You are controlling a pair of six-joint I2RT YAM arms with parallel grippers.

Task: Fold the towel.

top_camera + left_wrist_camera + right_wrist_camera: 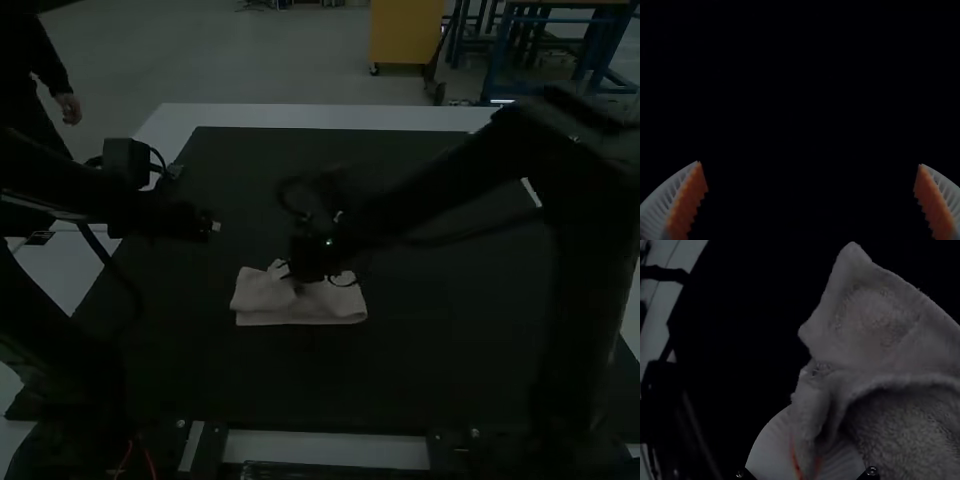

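Two grippers to check: found the right gripper pinching a bunched edge of the towel around mid-mat, plus the left gripper spread wide, empty, farther left. Could've skewed the lower layers, tbh, by pulling too fast.

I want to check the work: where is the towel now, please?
The towel lies on the dark mat, near its middle in the high view, with the right gripper holding its edge.

The towel lies rumpled on the mat; right gripper at the towel's far side; left gripper beyond the towel's left end.
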